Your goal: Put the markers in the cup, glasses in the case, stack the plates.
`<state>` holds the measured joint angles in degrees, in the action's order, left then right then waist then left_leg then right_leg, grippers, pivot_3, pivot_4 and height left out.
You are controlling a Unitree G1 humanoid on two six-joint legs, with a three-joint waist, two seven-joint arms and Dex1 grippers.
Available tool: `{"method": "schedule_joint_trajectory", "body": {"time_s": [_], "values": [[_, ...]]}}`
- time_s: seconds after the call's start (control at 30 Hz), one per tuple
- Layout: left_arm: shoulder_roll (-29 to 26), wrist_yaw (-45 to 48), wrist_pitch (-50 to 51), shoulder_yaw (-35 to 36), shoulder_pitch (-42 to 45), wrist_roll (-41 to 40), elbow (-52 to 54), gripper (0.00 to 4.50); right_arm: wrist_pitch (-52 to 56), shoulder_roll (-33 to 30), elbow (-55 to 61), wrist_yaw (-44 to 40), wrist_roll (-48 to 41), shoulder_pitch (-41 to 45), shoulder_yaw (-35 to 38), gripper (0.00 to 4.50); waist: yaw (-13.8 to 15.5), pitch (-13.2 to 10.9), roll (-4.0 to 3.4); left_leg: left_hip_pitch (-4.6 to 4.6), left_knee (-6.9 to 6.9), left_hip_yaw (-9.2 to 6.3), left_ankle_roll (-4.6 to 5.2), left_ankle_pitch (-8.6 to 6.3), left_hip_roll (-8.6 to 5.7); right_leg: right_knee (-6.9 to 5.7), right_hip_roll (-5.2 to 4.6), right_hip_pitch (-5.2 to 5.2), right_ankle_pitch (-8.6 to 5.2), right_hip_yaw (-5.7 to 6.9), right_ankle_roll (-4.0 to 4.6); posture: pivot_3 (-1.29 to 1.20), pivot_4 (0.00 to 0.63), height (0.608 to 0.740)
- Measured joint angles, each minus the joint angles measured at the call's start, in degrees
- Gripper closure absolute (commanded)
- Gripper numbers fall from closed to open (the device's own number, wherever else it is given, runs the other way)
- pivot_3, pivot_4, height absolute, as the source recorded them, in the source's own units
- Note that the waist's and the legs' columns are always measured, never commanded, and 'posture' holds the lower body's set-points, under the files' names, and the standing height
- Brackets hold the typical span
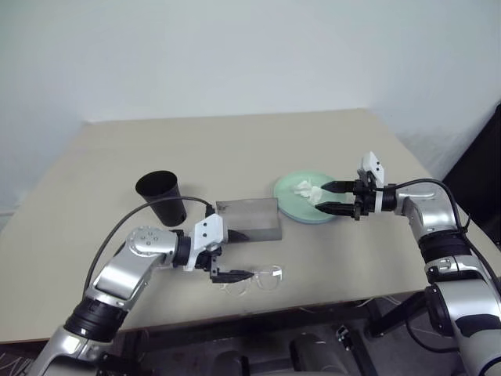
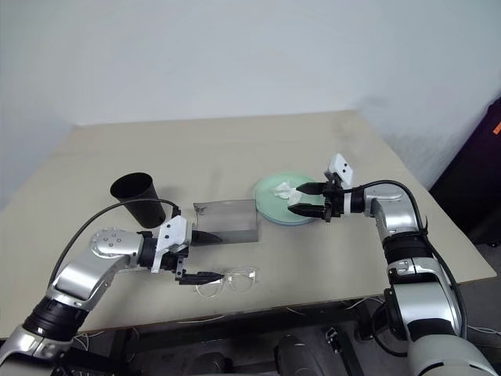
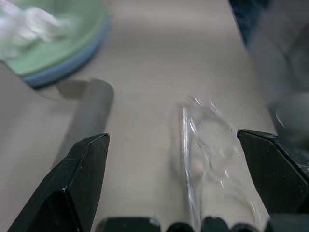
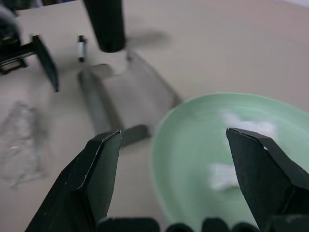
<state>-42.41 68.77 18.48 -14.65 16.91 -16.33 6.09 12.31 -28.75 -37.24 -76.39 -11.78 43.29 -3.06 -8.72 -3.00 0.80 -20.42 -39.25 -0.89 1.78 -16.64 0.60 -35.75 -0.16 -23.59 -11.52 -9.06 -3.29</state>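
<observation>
Case: flat grey block on the table; I place everything else from it.
My left gripper: just in front of the case, jaws wide apart, holding nothing, the glasses lying between my fingers in my left wrist view.
Glasses: clear frame flat on the table, in front of the case.
My right gripper: right of the case, jaws apart and empty, over the plates' right side.
Plates: stacked, mint green on light blue, just right of the case, white tissue on top.
Cup: upright, black, left of the case.
Marker: lying by the cup's base.
</observation>
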Motion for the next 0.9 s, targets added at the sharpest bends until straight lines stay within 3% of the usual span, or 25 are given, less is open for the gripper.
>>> {"method": "schedule_joint_trajectory", "body": {"time_s": [0.3, 0.43, 0.73, 0.9], "values": [[1.1, 8.9, -2.3, -8.5, 8.5, 6.4, -7.6, 0.00, 5.0, 0.3, 10.7, 2.5, -2.4, -5.2, 0.4, 0.74, 0.0, 0.0, 0.01, -0.04, 0.01, -0.04, 0.00, 0.00, 0.01, -0.02, 0.02, -0.04, 0.00, 0.02, 0.00, 0.00, 0.000, 0.740], [3.4, 9.3, -4.2, -11.1, 10.1, 9.5, -11.9, 0.86, 6.3, 0.3, 13.7, 4.0, -3.5, -7.1, 0.6, 0.68, 0.0, 0.0, 0.02, -0.08, -0.03, -0.03, 0.01, 0.00, 0.01, -0.02, 0.02, -0.06, 0.00, 0.01, 0.00, 0.00, 0.000, 0.740], [5.8, 10.2, -6.4, -11.6, 10.9, 11.3, -15.2, 0.86, 7.6, 0.1, 16.5, 6.3, -4.5, -9.5, 1.2, 0.68, 0.0, 0.0, 0.02, -0.06, -0.04, -0.04, 0.01, 0.00, 0.01, -0.04, 0.01, -0.04, 0.01, 0.01, 0.00, 0.00, 0.000, 0.740], [6.4, 11.1, -7.3, -11.7, 10.9, 11.3, -16.0, 2.04, 7.5, 0.1, 16.5, 7.2, -4.5, -9.7, 1.2, 0.68, 0.0, 0.0, 0.02, -0.06, -0.10, -0.04, 0.01, 0.00, 0.01, -0.04, 0.01, -0.02, 0.01, 0.00, 0.00, 0.00, 0.000, 0.740]]}}
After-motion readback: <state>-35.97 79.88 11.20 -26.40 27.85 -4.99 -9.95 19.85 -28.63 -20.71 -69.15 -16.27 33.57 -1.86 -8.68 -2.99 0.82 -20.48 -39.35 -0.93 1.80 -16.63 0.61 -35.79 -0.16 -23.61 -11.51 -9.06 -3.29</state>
